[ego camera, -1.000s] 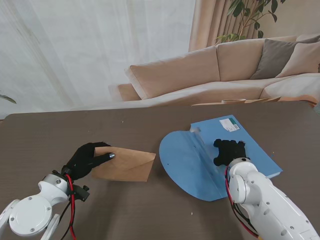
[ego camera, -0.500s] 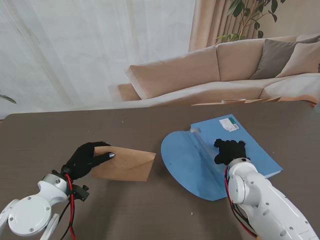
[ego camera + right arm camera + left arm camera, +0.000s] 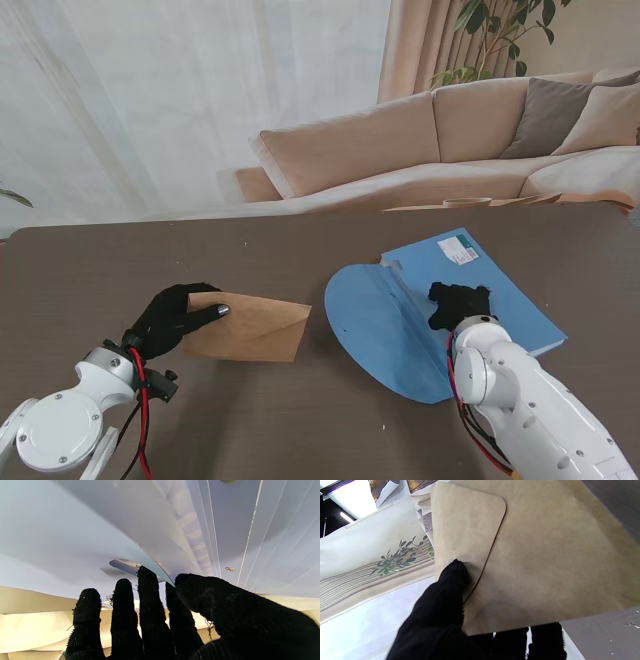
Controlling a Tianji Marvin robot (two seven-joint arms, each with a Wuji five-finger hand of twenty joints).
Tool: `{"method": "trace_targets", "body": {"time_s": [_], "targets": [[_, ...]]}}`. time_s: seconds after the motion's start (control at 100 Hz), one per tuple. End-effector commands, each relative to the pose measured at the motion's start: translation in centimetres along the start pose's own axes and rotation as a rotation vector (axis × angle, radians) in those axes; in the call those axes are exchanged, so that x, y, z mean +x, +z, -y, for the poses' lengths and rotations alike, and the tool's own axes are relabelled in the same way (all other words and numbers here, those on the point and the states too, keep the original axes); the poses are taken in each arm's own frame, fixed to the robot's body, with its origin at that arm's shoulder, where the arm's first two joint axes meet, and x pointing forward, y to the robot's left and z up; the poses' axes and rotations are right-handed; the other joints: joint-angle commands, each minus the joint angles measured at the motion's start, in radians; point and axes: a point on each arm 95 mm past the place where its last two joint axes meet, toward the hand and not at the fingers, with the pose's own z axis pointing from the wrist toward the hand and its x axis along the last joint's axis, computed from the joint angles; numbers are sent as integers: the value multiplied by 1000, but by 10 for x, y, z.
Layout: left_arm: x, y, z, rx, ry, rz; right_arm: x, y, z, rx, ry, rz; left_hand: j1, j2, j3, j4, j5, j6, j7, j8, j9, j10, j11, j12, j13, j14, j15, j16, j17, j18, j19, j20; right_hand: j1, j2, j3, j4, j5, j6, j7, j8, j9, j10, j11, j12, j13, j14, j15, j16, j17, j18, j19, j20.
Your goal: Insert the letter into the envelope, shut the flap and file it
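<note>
Brown kraft envelope (image 3: 250,328) is held up at about eight o'clock above the dark surface (image 3: 300,260), flap folded shut, gripped at its near-left end by the left hand (image 3: 172,318), thumb on top. Over at four o'clock, the right hand (image 3: 458,304) pinches the blue file folder (image 3: 380,330) flap edge, fingers underneath, thumb above.

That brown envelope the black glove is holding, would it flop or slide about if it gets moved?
Probably floppy: the brown envelope looks like thin paper, and its flap sits slightly raised. Likely very light, since the left hand holds it by one end alone. It can't slide on the table, as it is held up above it.
</note>
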Motion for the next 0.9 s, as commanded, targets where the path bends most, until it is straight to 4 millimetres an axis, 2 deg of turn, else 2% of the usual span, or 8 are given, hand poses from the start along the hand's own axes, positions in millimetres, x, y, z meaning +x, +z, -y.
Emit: {"method": "trace_targets", "body": {"time_s": [0.0,0.13,0.18,0.26,0.31,0.45,0.63,0.89], "targets": [[3,-1,-3,-12,-8,-10,1,-1,5,22,-7,-6,62,36,74,18,13,-60,69,30,11,1,29,10,13,1,19,25,-4,2,26,-13,5,2,45,67,-50,0,11,-5,-9,-75,66,28,-34,12,10,18,-21,10,10,-6],[3,-1,-3,-10,-10,-10,3,-1,8,34,-25,-16,62,36,75,18,13,-61,69,30,13,2,30,10,14,1,19,25,-3,2,26,-13,-66,-28,-16,7,-79,-4,-13,-1,-65,-77,73,30,-75,12,2,23,-42,3,-5,-4],[3,-1,-3,-10,-10,-11,4,-1,9,40,-42,-22,62,36,75,18,12,-61,69,30,12,2,29,9,13,1,19,25,-4,2,27,-13,-104,-48,-76,-77,-102,1,-35,4,-122,-81,90,37,-106,12,-1,30,-56,-4,-16,3],[2,-2,-3,-8,-11,-10,5,-1,12,46,-81,-29,62,36,75,18,13,-61,69,29,11,3,29,10,13,2,19,25,-4,2,26,-13,-154,-107,-183,-272,-129,11,-66,32,-217,-72,151,63,-160,10,5,50,-72,-17,-29,25],[2,-2,-3,-8,-12,-10,6,-2,13,48,-97,-29,62,35,76,18,13,-61,70,30,12,2,30,10,14,1,20,26,-4,2,26,-13,-180,-126,-223,-310,-148,22,-76,44,-260,-72,186,88,-182,8,10,58,-80,-24,-33,31],[2,-2,-3,-7,-12,-10,9,-2,16,58,-131,-22,62,36,75,18,13,-63,70,30,13,1,30,10,14,1,20,26,-4,3,27,-12,-205,-132,-319,-339,-184,25,-111,81,-342,-55,200,131,-230,11,6,67,-97,-35,-50,44],[1,-2,-4,-6,-14,-9,12,-2,20,64,-171,-10,62,36,76,18,13,-62,70,30,12,2,30,10,13,2,20,26,-4,3,27,-12,-194,-132,-353,-333,-162,8,-171,90,-278,-43,83,45,-224,22,-27,45,-97,-35,-54,52],[1,-2,-4,-6,-16,-9,14,-3,24,13,-207,21,62,35,76,18,14,-61,71,30,12,3,30,10,13,3,21,26,-4,3,27,-12,-220,-108,-354,-330,-130,28,-232,51,-257,47,1,-9,-198,82,-85,5,-82,-8,-59,50]]}}
